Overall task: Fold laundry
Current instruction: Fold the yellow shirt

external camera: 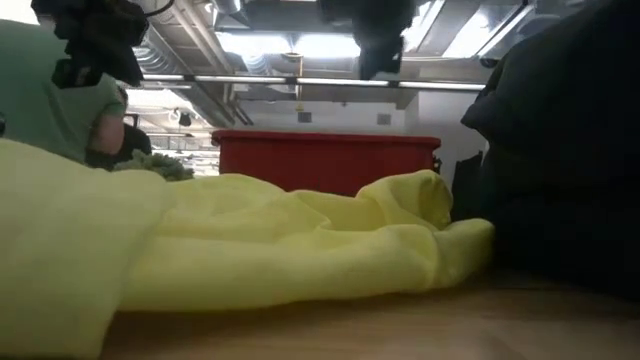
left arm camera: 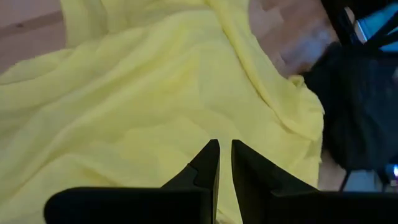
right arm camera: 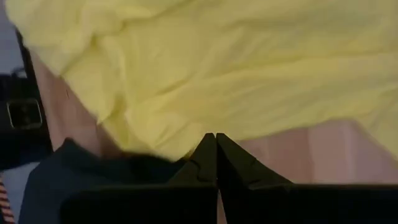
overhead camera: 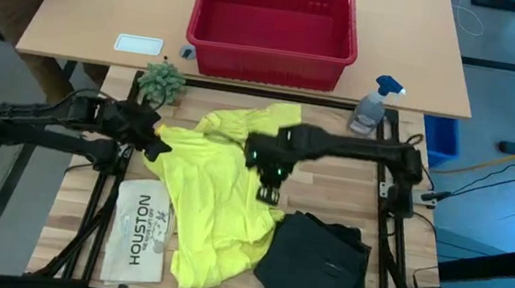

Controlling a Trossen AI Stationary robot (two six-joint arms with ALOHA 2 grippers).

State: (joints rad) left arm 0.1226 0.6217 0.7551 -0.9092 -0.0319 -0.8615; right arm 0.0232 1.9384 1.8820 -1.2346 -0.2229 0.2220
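The yellow T-shirt (overhead camera: pixel 215 194) lies rumpled across the middle of the desk (overhead camera: pixel 337 191), one part reaching toward the far edge and the rest bunched toward the near edge. The dark trousers (overhead camera: pixel 316 263) sit folded at its right side, with their edge touching the shirt's hem.

The left tool (overhead camera: pixel 159 142) hangs at the shirt's left edge with its fingers (left arm camera: pixel 208 163) almost together, only a thin slit between them. From the left wrist view I cannot tell whether any fabric is pinched in that slit. The right tool (overhead camera: pixel 269 194) is fully closed and empty, poised over the shirt's right edge near the trousers.

Risks as I judge them:
1. If the left tool pulls with nothing caught, the shirt stays bunched and the fold never begins.
2. If it holds only 1 thin layer, a pull may drag the whole shirt sideways over the white printed piece (overhead camera: pixel 139 231) beside it.
3. The right tool, closed so near the trousers, may snag or shove that finished stack when it comes down, undoing it.
4. The small plant (overhead camera: pixel 161 80) stands close behind the left arm and a wide swing could tip it.
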